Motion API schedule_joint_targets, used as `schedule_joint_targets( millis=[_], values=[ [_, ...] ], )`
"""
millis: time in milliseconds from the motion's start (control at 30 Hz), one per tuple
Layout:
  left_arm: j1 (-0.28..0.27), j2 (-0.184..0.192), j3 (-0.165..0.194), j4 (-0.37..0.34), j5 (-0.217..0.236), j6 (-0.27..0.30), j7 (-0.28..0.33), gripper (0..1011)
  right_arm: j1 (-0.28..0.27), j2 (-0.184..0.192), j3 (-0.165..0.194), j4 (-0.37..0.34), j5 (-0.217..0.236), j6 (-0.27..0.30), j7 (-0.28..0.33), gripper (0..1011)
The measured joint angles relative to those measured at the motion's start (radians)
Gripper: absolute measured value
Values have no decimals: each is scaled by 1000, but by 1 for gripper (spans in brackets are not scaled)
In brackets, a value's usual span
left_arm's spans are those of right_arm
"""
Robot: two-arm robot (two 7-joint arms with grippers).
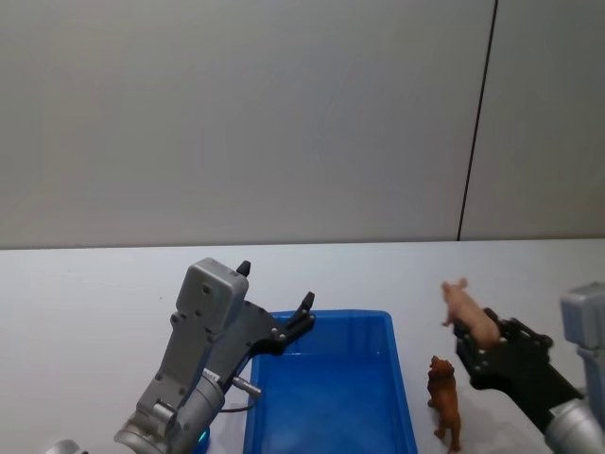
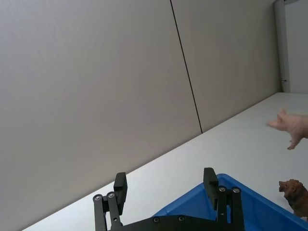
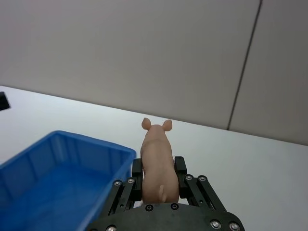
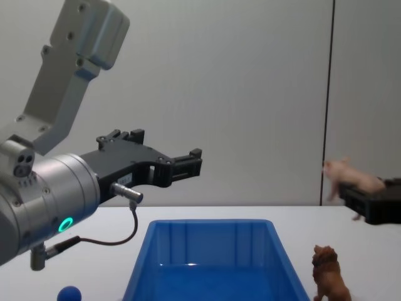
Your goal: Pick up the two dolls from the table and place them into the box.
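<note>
The pale pink pig doll is clamped between the fingers of my right gripper, held in the air above the table, to the right of the box. The pig hangs well above the rim's height. On the table just right of the blue box stands the brown lion doll, below the pig. My left gripper hovers open and empty over the box's far left corner. In the left wrist view its two fingers are spread wide, with the box beneath them.
A small blue ball lies on the table left of the box, under my left arm. A grey panelled wall with a dark vertical seam stands behind the table. White tabletop stretches to the left of and behind the box.
</note>
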Motion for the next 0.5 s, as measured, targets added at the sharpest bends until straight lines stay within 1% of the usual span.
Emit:
schedule_joint_targets(
  millis=[167,200,367,400,500],
  values=[
    [0,0,0,0,0,0,0,1001,30,-17,-10,15,3,12,55,383],
    [0,0,0,0,0,0,0,1001,42,-25,-15,22,3,17,75,383],
    [0,0,0,0,0,0,0,1001,82,-51,-31,49,-2,36,132,383],
    [0,0,0,0,0,0,0,1001,82,-51,-31,49,-2,36,132,383],
    [0,0,0,0,0,0,0,1001,103,-64,-38,69,-8,47,160,383]
  ],
)
